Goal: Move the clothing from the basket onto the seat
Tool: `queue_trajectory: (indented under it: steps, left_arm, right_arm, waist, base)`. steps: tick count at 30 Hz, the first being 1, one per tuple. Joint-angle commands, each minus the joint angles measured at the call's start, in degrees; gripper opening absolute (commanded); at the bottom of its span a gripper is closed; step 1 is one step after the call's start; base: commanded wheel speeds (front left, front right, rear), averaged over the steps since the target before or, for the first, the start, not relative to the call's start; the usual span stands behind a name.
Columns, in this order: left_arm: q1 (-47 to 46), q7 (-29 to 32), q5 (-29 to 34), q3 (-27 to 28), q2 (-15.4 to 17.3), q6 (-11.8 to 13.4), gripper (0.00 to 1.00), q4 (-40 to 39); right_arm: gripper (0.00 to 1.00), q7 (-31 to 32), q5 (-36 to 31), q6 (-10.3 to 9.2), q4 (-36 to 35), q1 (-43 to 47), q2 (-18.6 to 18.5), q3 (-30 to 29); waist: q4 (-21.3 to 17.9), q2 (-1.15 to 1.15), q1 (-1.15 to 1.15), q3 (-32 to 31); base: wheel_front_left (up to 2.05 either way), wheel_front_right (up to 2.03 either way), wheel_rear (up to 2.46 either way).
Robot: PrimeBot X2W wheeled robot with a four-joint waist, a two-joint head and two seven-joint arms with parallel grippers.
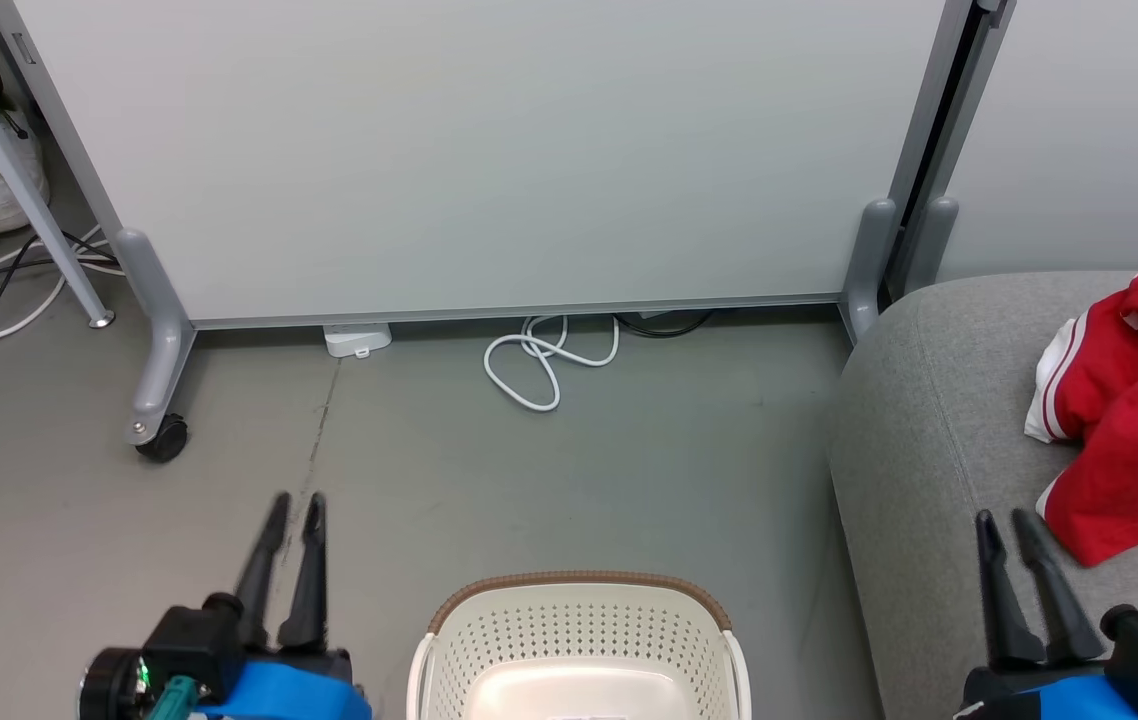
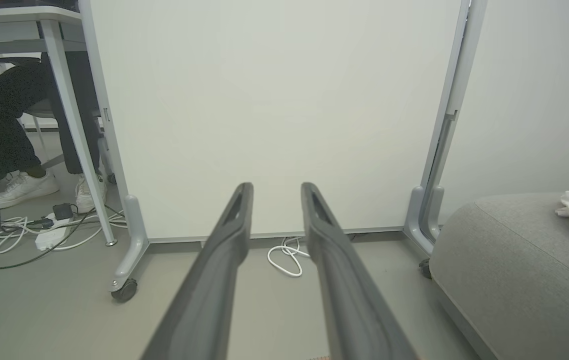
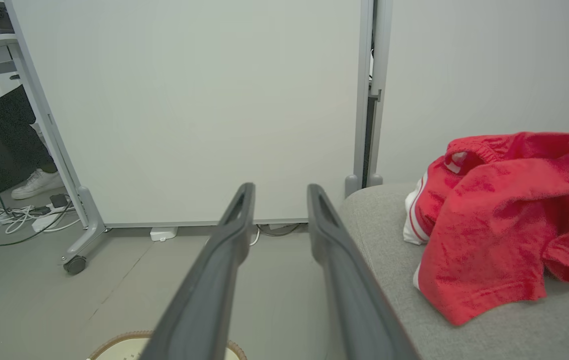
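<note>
Two grippers, one basket, one red heap. We found the soft bright red clothing (image 1: 1129, 430) with white striped trim lying crumpled on top of the large grey woven-fabric seat (image 1: 919, 450) at the robot's right. Whether the heap held one garment or two we could not tell. The single cream-white perforated plastic basket (image 1: 579, 579) with a brown woven-look rim stood on the grey floor (image 1: 629, 450) between the two arms, just beside the seat, its pale bottom in plain sight.

The left gripper (image 1: 297, 505) hovered over the floor left of the basket, its two long dark fingers parted by a narrow gap and grasping nothing. The right gripper (image 1: 1004, 520) hung above the seat's front edge, near the clothing but apart from it. Its two fingers were likewise a little way apart and held nothing.

Behind stood one white partition panel (image 1: 479, 150) on a grey frame with two black casters (image 1: 161, 438), and one white cable (image 1: 539, 365) lay coiled at its foot. In the left wrist view we counted two white shoes (image 2: 22, 186) of a seated person beneath a desk.
</note>
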Motion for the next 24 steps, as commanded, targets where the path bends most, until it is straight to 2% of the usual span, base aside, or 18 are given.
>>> queue_trajectory:
  steps: [1, 24]
  left_arm:
    - [0.2, 0.1, 0.0, 0.0, 0.0, 0.0, 0.00, 0.2]
    - [-1.3, 6.1, -22.4, 4.4, -1.6, -1.7, 0.00, 1.2]
  right_arm:
    - [0.00, 0.0, 0.0, 0.00, 0.3, 0.0, 0.0, 0.0]
    - [0.00, 6.1, 24.0, 0.00, 2.2, -2.9, 0.0, -0.3]
  waist:
    - [0.0, 0.00, 0.00, 0.0]
    - [-1.1, 0.00, 0.00, 0.4]
  base:
    - [0.00, 0.00, 0.00]
    - [0.00, 0.00, 0.00]
